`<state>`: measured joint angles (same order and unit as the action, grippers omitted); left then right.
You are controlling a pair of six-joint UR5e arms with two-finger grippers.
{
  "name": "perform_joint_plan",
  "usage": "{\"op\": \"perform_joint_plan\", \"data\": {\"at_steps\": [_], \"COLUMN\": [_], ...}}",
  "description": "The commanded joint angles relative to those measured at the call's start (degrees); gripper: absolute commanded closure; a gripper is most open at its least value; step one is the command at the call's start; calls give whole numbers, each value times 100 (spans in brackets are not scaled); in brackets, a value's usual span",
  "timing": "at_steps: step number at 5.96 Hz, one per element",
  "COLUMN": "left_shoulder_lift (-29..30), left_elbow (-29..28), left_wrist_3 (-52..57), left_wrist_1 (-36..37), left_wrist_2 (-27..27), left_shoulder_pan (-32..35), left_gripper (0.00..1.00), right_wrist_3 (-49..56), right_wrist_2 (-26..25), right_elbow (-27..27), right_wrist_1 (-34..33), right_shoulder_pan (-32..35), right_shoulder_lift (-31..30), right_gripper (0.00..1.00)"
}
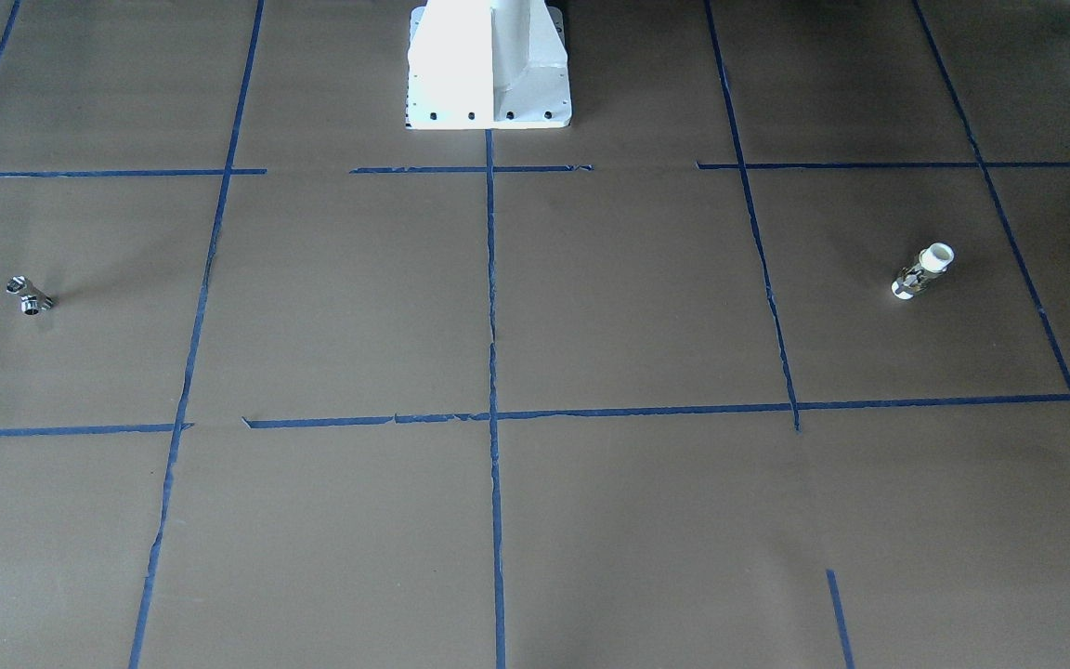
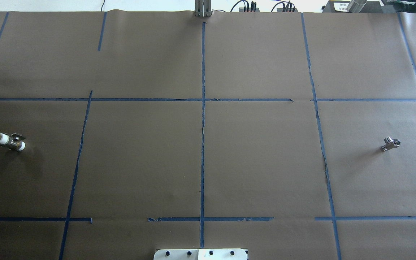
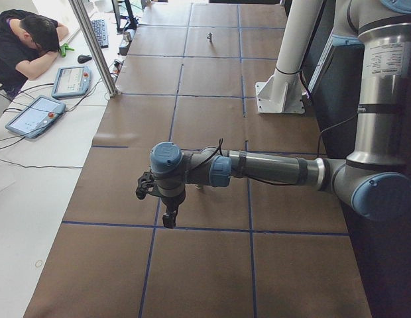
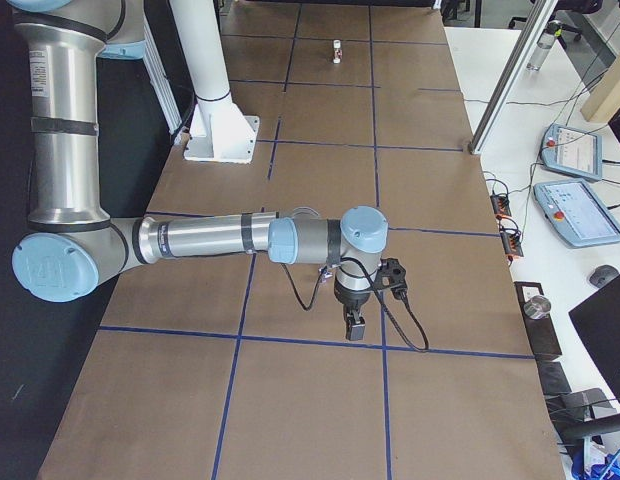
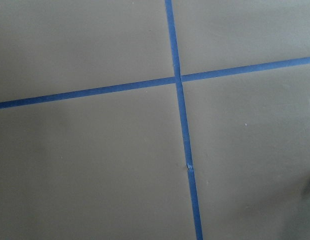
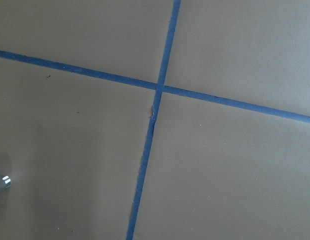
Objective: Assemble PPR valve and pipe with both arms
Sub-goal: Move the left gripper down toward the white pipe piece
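Note:
The PPR valve (image 1: 922,271) lies on the brown table on my left side, white ends and silvery metal middle; it also shows in the overhead view (image 2: 8,141) and far off in the right side view (image 4: 336,50). The chrome pipe (image 1: 30,295) lies on my right side, also in the overhead view (image 2: 390,143), in the left side view (image 3: 209,36) and at the right wrist view's edge (image 6: 1,180). The left gripper (image 3: 169,218) and right gripper (image 4: 356,328) point down over the table beyond each end; I cannot tell whether they are open or shut.
The white pedestal (image 1: 489,65) stands at the robot's edge of the table. Blue tape lines (image 2: 203,119) grid the paper. An aluminium post (image 3: 93,46) stands at the far edge. Teach pendants (image 4: 570,210) and a seated operator (image 3: 26,40) are beyond it.

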<state>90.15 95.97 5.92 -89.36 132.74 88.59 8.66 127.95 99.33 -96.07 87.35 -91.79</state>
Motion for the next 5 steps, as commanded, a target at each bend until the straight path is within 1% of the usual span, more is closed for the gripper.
{"op": "perform_joint_plan", "data": {"at_steps": [1,2,3,4,5], "left_shoulder_lift": [160,152,143,117,99], "left_elbow": [44,-42,18,36,123], "left_wrist_3": [14,5,-38,-787,-1578], "left_wrist_1": [-98,-360,-884,-985,-1082], "left_wrist_2": [59,42,50,16,15], "left_shoulder_pan": [-17,-18,-165,-967,-1219], "left_gripper": [0,0,0,0,0], "right_wrist_3": [56,40,5,-22,-31], "right_wrist_2": [20,46,194,231,240], "right_elbow": [-1,34,-36,-28,-28], "right_wrist_1": [1,1,314,430,431], "right_shoulder_pan": [-156,-157,-157,-157,-157], "right_shoulder_lift": [20,20,-32,-50,-50], "right_gripper": [0,0,0,0,0]}}
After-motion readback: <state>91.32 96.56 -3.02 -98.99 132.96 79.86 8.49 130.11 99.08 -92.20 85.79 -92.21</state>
